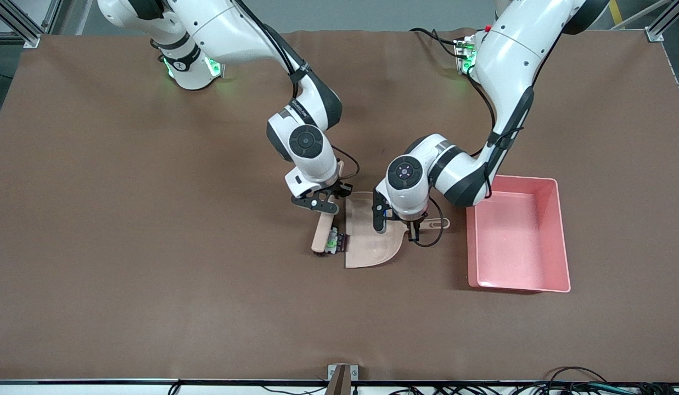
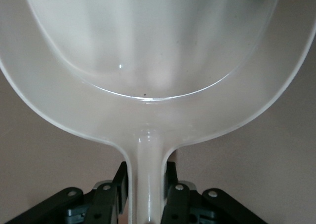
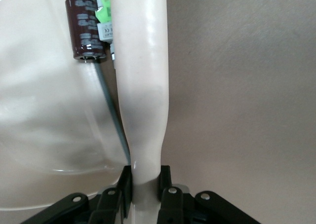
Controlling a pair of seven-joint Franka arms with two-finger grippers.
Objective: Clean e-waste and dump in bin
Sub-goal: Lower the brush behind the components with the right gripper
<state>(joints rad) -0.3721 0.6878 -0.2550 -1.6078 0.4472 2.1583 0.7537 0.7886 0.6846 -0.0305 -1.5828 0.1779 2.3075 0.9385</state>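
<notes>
The right hand [image 1: 324, 210] is closed on the handle of a beige brush [image 1: 321, 233], whose head rests on the worktop [image 1: 152, 247] beside the dustpan's open edge. Pinned between the two are the e-waste pieces: the white-grey component [image 1: 332, 242] with its green middle and the dark block [image 1: 340, 241], the block at about three o'clock of the component. The dustpan [image 1: 369, 241] lies flat, its handle clamped in the left hand [image 1: 413, 224]. The pink bin [image 1: 517, 236] sits at three o'clock of the dustpan, toward the left arm's end. To sweep well, I judge the brush should push steadily toward three o'clock, bristles down, while the dustpan's lip is kept pressed to the worktop so neither piece slips underneath.
</notes>
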